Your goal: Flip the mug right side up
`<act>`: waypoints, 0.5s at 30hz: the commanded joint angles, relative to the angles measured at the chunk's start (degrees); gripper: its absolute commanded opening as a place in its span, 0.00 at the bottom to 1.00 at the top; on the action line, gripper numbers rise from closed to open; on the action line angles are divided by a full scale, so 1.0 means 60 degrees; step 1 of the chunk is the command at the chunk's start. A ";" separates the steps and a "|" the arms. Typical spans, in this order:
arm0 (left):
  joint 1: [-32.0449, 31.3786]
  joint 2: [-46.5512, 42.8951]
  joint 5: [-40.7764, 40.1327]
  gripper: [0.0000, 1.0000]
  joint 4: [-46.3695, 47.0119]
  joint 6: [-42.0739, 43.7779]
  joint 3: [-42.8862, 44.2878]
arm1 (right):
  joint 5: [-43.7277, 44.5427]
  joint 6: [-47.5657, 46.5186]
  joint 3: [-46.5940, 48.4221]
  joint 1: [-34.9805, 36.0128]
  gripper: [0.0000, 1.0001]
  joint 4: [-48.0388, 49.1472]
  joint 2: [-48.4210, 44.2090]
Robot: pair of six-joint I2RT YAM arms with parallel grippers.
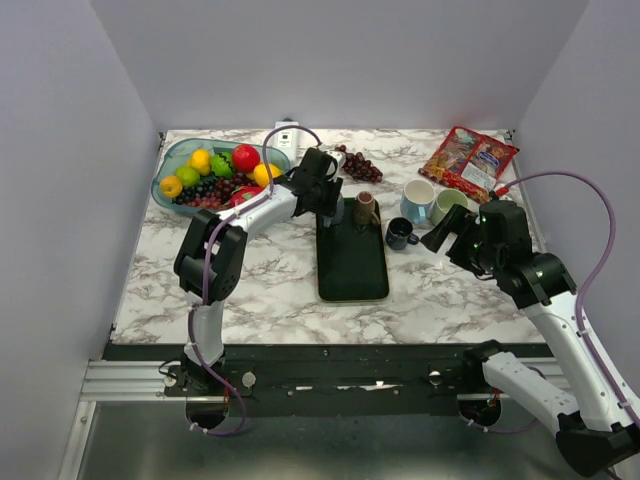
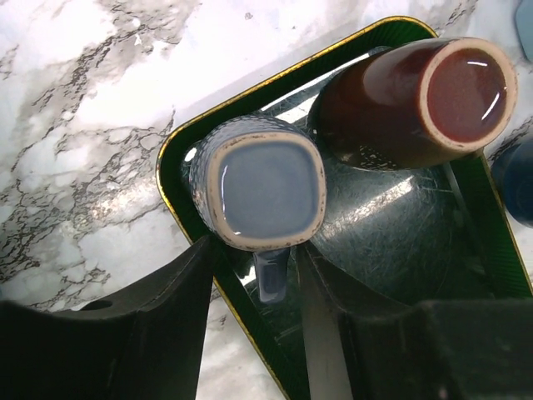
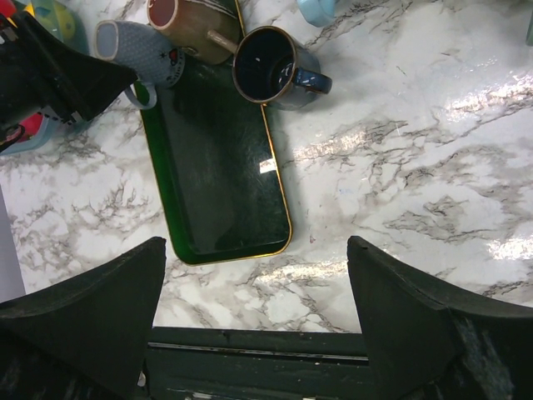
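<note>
The mug (image 2: 265,185) to be turned is blue-grey and stands bottom up in the far left corner of the green tray (image 1: 352,270). Its flat base with a tan ring faces the left wrist camera. Its handle (image 2: 271,279) points toward the left claw, over the tray's floor. A brown mug (image 2: 400,100) sits just beside it on the right, also at the far end of the tray.

The left claw (image 1: 333,200) reaches over that corner, and its two fingers (image 2: 179,292) stand partly apart on either side of the handle. A narrow gap shows on the left side of the handle, while the right finger lies very close to it. I cannot tell whether the claw is pressing on the handle.

The right claw (image 3: 258,333) hangs above the marble desk (image 1: 250,290) to the right of the tray, with its fingers spread wide and nothing between them.

A dark blue mug (image 1: 401,234) stands upright on the desk, just beside the tray's far right corner. Farther right are a light blue mug (image 1: 418,198) and a green mug (image 1: 447,205), close together. A bowl (image 1: 172,152) of mixed fruit sits at the far left of the desk, a bunch of dark grapes (image 1: 360,167) lies beyond the tray, and red snack packets (image 1: 470,160) lie at the far right.
</note>
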 commanded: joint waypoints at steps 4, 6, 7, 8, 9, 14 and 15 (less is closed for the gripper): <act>0.0033 0.0464 -0.0153 0.45 0.0022 -0.0346 0.0459 | 0.0123 0.0028 -0.0127 0.0049 0.95 -0.0001 -0.0099; 0.0047 0.0523 -0.0372 0.42 -0.0066 -0.0434 0.0518 | 0.0138 0.0028 -0.0141 0.0049 0.95 -0.0016 -0.0113; 0.0048 0.0523 -0.0373 0.40 -0.0096 -0.0449 0.0518 | 0.0152 0.0057 -0.0127 0.0034 0.95 -0.0030 -0.0142; 0.0033 0.0509 -0.0620 0.38 -0.0082 -0.0463 0.0474 | 0.0153 0.0042 -0.0141 0.0048 0.95 -0.0030 -0.0142; 0.0033 0.0479 -0.0782 0.36 -0.0038 -0.0493 0.0430 | 0.0153 0.0042 -0.0141 0.0049 0.95 -0.0030 -0.0171; 0.0033 0.0362 -0.1061 0.17 0.0050 -0.0507 0.0313 | 0.0211 0.0071 -0.0185 0.0049 0.95 -0.0045 -0.0259; 0.0033 0.0362 -0.1090 0.04 0.0065 -0.0507 0.0327 | 0.0197 0.0071 -0.0200 0.0049 0.95 -0.0045 -0.0260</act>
